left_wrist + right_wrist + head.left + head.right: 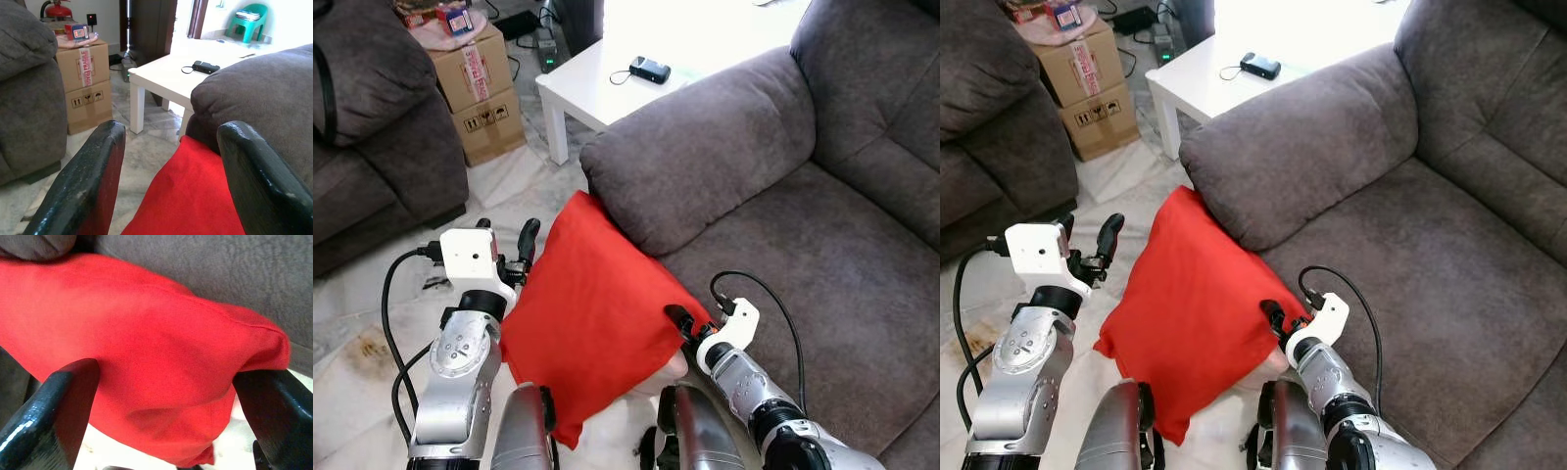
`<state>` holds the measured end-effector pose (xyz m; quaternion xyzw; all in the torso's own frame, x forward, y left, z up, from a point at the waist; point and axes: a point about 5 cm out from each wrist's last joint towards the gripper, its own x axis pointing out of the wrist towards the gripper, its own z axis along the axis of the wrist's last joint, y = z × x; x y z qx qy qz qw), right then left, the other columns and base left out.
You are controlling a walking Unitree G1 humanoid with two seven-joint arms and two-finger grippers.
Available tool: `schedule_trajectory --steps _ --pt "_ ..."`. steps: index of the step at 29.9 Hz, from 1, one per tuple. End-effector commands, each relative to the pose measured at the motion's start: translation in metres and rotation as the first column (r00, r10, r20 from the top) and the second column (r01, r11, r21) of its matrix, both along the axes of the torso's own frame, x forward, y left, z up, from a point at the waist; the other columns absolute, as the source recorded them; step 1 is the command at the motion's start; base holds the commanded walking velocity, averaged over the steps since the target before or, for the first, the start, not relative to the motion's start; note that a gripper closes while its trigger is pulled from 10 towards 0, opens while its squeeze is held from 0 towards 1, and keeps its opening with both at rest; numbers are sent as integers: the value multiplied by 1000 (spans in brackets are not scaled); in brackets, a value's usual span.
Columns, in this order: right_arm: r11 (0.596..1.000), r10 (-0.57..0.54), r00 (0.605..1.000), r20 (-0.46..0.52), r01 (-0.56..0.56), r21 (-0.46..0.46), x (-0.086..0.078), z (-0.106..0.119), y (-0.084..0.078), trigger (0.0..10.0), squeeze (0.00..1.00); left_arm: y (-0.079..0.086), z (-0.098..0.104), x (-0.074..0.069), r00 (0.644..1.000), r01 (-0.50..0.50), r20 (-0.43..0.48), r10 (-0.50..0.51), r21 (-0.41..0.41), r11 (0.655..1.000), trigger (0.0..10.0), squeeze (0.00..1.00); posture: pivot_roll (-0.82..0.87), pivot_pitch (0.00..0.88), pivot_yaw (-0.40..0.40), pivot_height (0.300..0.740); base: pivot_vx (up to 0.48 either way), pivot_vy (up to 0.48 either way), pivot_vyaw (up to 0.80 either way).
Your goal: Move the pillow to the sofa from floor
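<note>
Two grippers, left (514, 257) and right (680, 321), jaws spread, flank the red pillow (592, 313) leaning on the sofa (822, 255) front at floor level; soft and light, it looks best squeezed by opposite edges.

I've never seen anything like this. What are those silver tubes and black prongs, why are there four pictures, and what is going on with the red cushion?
The silver tubes are a humanoid robot's two arms; the black prongs are the fingers of its grippers. The two wide pictures come from a pair of cameras on its head, looking down. The two close-ups come from a camera on each wrist, looking out between that gripper's fingers.

A red pillow leans against the front of a grey sofa, its lower corner down by the pale floor. The left gripper is open at the pillow's left edge. The right gripper is open at its right corner, with the cloth between its fingers but not yet clamped. Behind stand a white table and cardboard boxes.
</note>
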<state>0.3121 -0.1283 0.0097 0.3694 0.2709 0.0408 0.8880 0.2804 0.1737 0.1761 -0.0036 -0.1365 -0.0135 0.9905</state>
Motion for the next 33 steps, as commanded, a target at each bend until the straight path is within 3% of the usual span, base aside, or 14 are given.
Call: schedule_trajectory --steps 1,8,21,31,32,33 --pt "1000 18 1000 -14 -18 -5 -6 -6 2 10000 0 -1 2 -6 1000 14 -4 -14 -3 1000 10000 0 111 329 -112 625 0 0 0" --pt "998 55 998 29 -55 -6 -9 -7 6 10000 0 -4 9 -11 1000 18 1 -18 -5 1000 10000 0 126 360 -117 625 0 0 0" --pt "988 48 974 219 -79 135 8 19 29 10000 0 -7 19 -22 1000 6 -1 -6 -23 1000 10000 0 156 413 -129 625 0 0 0" --pt "989 67 966 251 -98 111 9 22 29 10000 0 -8 20 -26 1000 -6 -13 6 -18 1000 10000 0 151 436 -141 625 0 0 0" --pt "989 58 967 249 -89 115 9 22 29 0 0 -8 20 -27 1000 -6 -15 6 -15 1000 10000 0 149 437 -143 625 0 0 0" --pt "989 57 967 248 -88 117 8 21 28 0 0 -9 21 -27 1000 -6 -16 6 -14 1000 10000 0 149 439 -144 625 0 0 0"
